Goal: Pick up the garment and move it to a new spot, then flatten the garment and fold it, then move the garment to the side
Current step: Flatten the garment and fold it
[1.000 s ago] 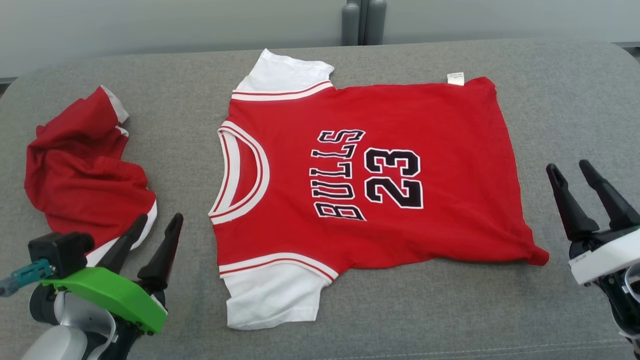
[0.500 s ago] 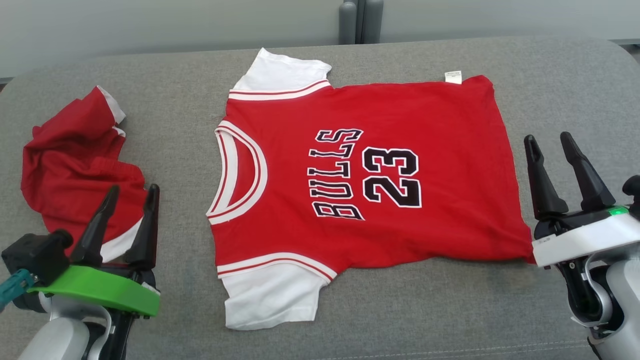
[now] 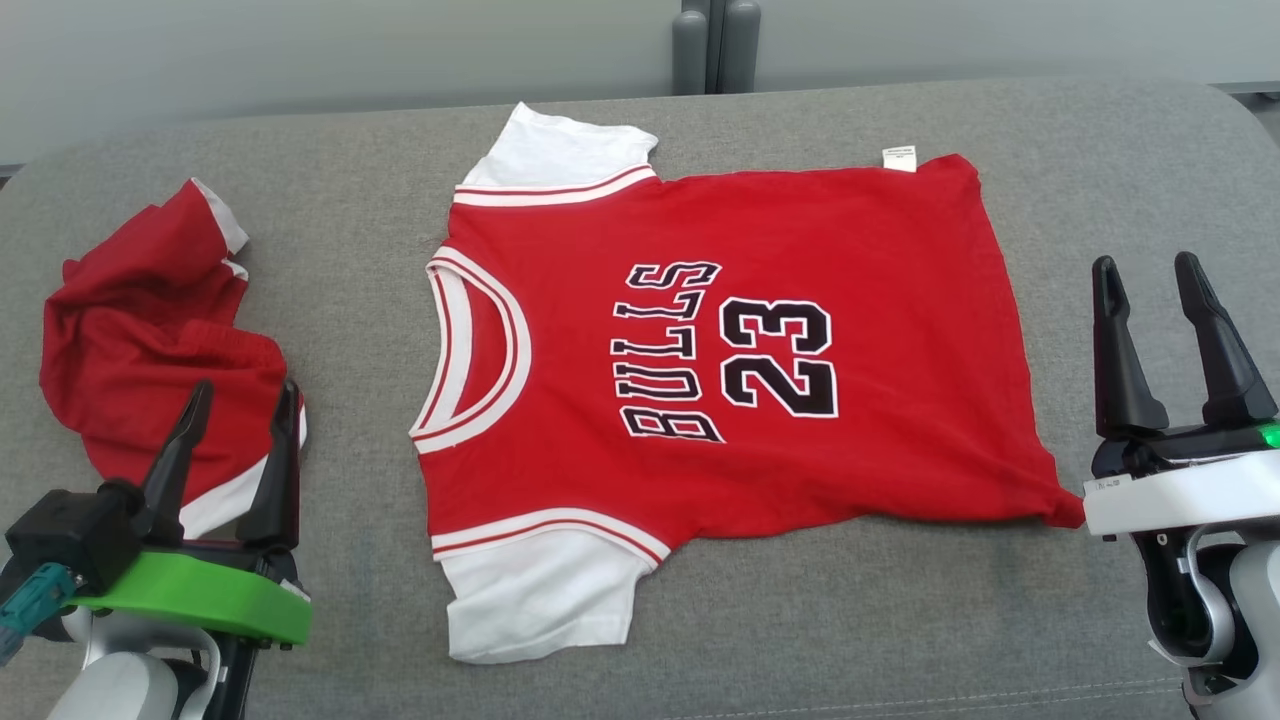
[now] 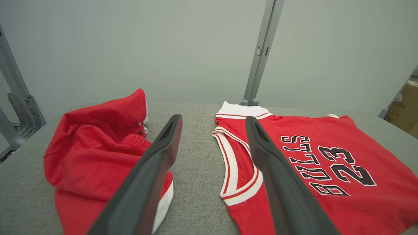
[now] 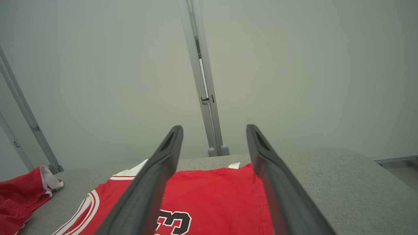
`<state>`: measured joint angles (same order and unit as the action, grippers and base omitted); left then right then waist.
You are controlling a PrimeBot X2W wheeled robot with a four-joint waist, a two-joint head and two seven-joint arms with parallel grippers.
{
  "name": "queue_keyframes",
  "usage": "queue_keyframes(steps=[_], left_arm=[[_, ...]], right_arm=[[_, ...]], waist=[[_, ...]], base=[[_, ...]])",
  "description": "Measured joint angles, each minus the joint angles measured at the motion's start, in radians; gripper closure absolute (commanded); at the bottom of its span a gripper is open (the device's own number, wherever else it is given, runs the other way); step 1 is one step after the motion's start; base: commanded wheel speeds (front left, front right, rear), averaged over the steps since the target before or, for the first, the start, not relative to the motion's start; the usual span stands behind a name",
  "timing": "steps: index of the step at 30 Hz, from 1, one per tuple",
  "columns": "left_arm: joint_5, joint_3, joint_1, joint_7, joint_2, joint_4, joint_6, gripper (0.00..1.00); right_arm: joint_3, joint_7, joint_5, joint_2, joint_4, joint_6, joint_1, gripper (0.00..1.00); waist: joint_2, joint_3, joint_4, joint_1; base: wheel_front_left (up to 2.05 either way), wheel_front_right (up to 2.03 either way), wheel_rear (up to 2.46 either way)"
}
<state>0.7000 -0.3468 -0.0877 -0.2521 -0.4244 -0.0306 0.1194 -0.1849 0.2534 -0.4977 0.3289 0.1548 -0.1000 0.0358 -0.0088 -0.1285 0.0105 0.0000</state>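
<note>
Flat red cloth jersey [image 3: 860,250] on grey woven cushion [image 3: 1100,150] between left gripper [image 3: 246,388] and right gripper [image 3: 1145,262], both spread, empty; crumpled shorts [image 3: 150,340] before left.

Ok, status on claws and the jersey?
Left claw open, empty. Right claw open, empty. Jersey spread flat, unfolded. Crumpled red garment beside left claw, clear of jersey.

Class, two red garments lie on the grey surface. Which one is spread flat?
The red jersey printed BULLS 23, in the middle; the plain red garment on the left lies crumpled.
</note>
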Motion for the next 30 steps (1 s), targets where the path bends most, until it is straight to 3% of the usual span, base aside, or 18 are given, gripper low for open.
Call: queue_keyframes(steps=[9,30], left_arm=[[-0.092,0.062,0.005,0.000,0.055,-0.048,0.004,0.00],[-0.152,0.113,0.046,0.000,0.121,-0.063,0.004,0.00]], right_arm=[[0.026,0.001,0.022,-0.016,0.033,0.000,-0.051,0.00],[0.051,0.001,0.060,-0.070,0.032,0.021,-0.091,0.00]], waist=[[0.0000,0.007,0.005,0.0000],[0.0000,0.003,0.012,0.0000]], base=[[0.00,0.00,0.00],[0.00,0.00,0.00]])
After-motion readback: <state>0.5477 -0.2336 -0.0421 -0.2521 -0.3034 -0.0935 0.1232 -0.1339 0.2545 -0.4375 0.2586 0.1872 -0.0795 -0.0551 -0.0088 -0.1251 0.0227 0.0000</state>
